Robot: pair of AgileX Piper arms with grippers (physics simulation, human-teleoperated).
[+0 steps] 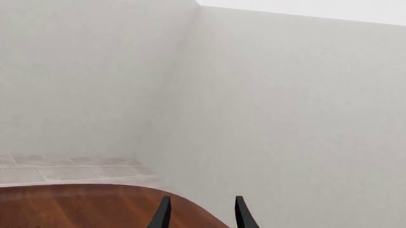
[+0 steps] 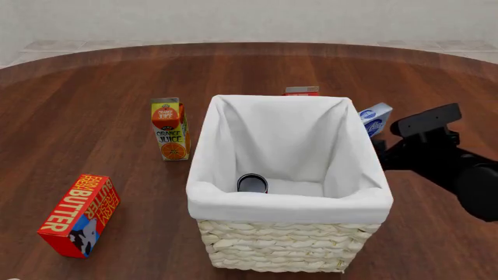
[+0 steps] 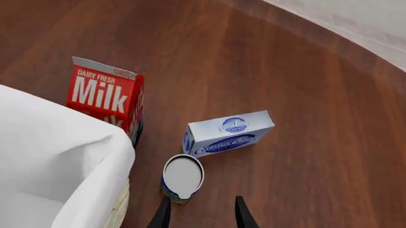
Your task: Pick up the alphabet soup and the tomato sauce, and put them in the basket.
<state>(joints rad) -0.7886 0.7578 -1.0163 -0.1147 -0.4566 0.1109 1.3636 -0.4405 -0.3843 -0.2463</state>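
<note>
One can, apparently the tomato sauce [image 2: 252,183], already lies in the basket [image 2: 288,251]. Your open right end effector [image 3: 201,212] hovers above the alphabet soup [image 3: 182,176] beside the basket's right wall; lower and close.

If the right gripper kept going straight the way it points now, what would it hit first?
Probably the alphabet soup: its silver top sits just ahead of the open right gripper, slightly off-centre, beside the basket.

Three cameras: one fixed, two wrist-mounted.
From above we look forward and down over the basket [image 2: 288,169]; our right wrist view, closer, shares its corner; our left wrist faces the wall [image 1: 285,104].
</note>
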